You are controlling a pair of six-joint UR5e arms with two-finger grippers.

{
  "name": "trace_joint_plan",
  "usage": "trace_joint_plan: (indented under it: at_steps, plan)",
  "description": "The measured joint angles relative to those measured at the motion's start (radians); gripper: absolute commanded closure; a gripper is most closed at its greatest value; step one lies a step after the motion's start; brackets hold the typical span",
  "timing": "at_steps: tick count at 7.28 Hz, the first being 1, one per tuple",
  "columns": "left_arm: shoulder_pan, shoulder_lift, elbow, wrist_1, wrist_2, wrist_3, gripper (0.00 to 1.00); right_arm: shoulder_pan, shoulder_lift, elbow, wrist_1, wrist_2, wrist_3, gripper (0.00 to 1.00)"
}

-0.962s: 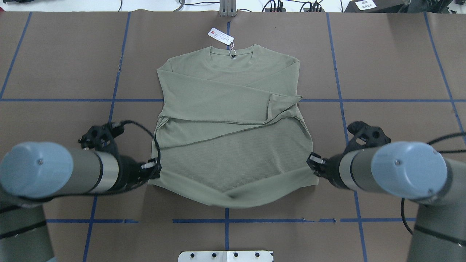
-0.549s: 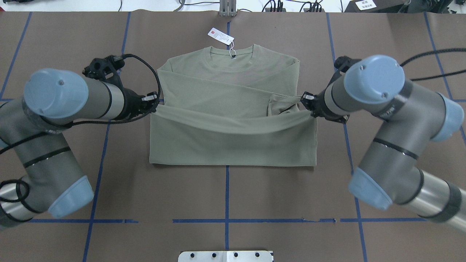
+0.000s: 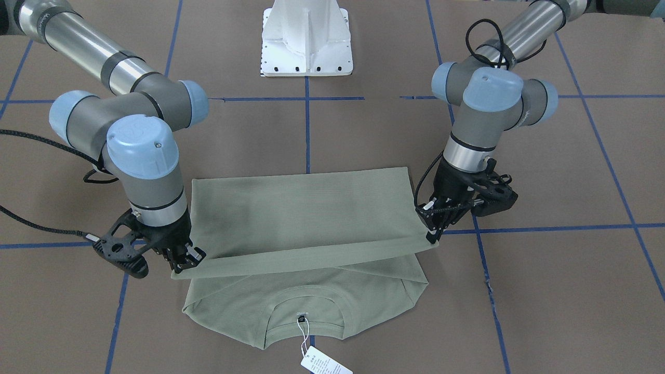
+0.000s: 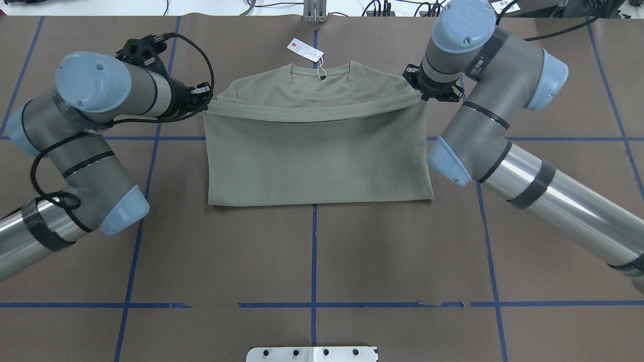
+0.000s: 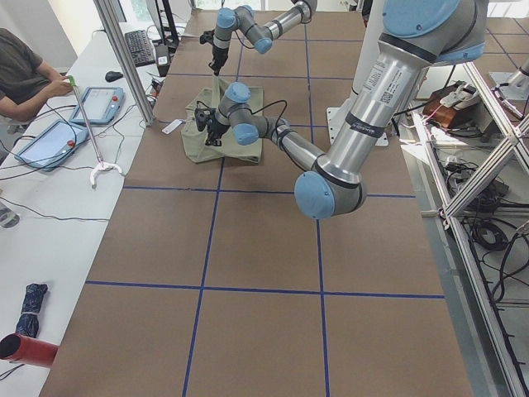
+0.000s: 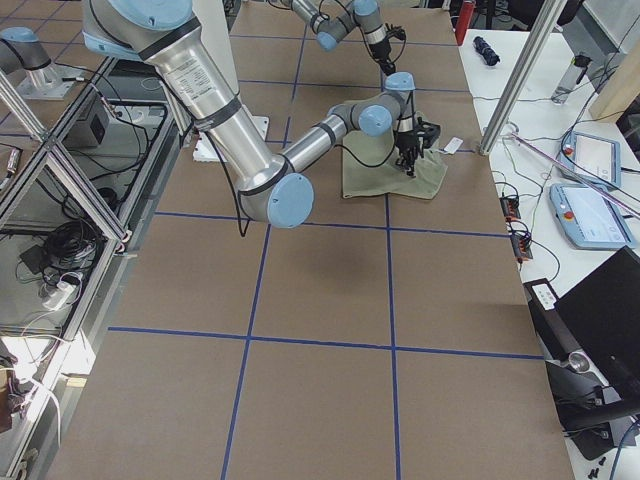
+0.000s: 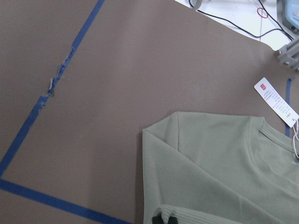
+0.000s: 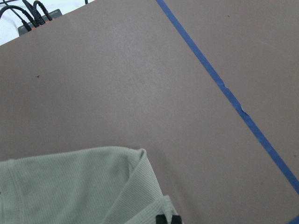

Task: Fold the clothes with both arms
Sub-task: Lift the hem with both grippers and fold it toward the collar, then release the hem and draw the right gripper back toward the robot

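The sage-green shirt (image 4: 317, 156) lies on the brown table, collar (image 4: 322, 75) at the far side. Its lower half is doubled over toward the collar. My left gripper (image 4: 206, 104) is shut on the hem's left corner. My right gripper (image 4: 416, 93) is shut on the right corner. The hem band hangs stretched between them, a little above the shoulders. From the front, the left gripper (image 3: 431, 228) and right gripper (image 3: 182, 264) hold that raised edge over the shirt (image 3: 306, 208). Each wrist view shows a shoulder corner (image 7: 159, 140) (image 8: 135, 156) beyond the pinched hem. The white hang tag (image 4: 304, 50) lies beyond the collar.
The white pedestal base (image 3: 306, 41) stands at the robot's side of the table. Blue tape lines (image 4: 313, 261) cross the brown cover. Cables and a metal post (image 4: 314, 12) line the far edge. A person (image 5: 25, 74) sits at a side table with tablets.
Both grippers have carried the hem away from the robot, from mid-shirt to just short of the collar. The fold line has moved farther up and the crossed sleeves are now covered.
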Motion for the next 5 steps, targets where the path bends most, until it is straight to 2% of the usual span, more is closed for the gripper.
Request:
trace_joint_plan:
  at_steps: [1,2,3,4,5]
  plan:
    - [-0.004,-0.055,0.126,-0.074,0.026,0.001,1.0,0.002,0.028,-0.085,0.071,-0.001,-0.003,1.0]
    - [-0.004,-0.088,0.205,-0.12,0.039,0.001,0.93,0.0,0.041,-0.131,0.111,-0.002,-0.004,0.73]
    - [-0.005,-0.103,0.243,-0.145,0.047,0.006,0.65,0.0,0.048,-0.153,0.128,-0.003,-0.005,0.39]
    - [-0.007,-0.107,0.26,-0.164,0.051,0.032,0.58,0.0,0.053,-0.162,0.134,-0.004,-0.005,0.26]
    - [-0.01,-0.104,0.265,-0.186,0.052,0.074,0.56,0.0,0.059,-0.162,0.136,-0.005,-0.004,0.25]
